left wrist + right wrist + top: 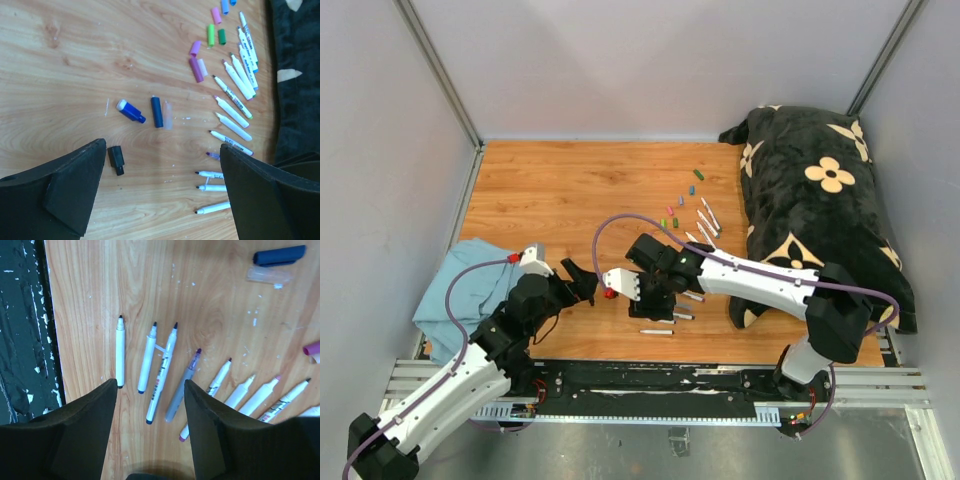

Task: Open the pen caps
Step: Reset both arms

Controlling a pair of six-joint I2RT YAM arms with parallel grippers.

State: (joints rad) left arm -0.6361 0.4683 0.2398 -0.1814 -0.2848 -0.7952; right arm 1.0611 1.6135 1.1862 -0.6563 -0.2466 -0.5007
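Several loose pen caps lie on the wooden table [560, 200]. In the left wrist view I see a black cap [116, 159], a blue cap [131, 111], a navy cap [157, 111], purple caps [196, 69] and green caps [211, 35]. Uncapped white pens [232, 105] lie in a row to their right. My left gripper [162, 145] is open and empty above the table, with the black cap by its left finger. My right gripper [150, 385] is open and empty above several uncapped pens [162, 374]. The navy cap [279, 255] lies farther off. From the top, the left gripper [582, 283] and right gripper [660, 300] are close together.
A black pillow with cream flowers [820, 210] fills the right side, close to the pens. A light blue cloth [465, 295] lies at the left edge. Grey walls enclose the table. A metal rail [650, 380] runs along the near edge.
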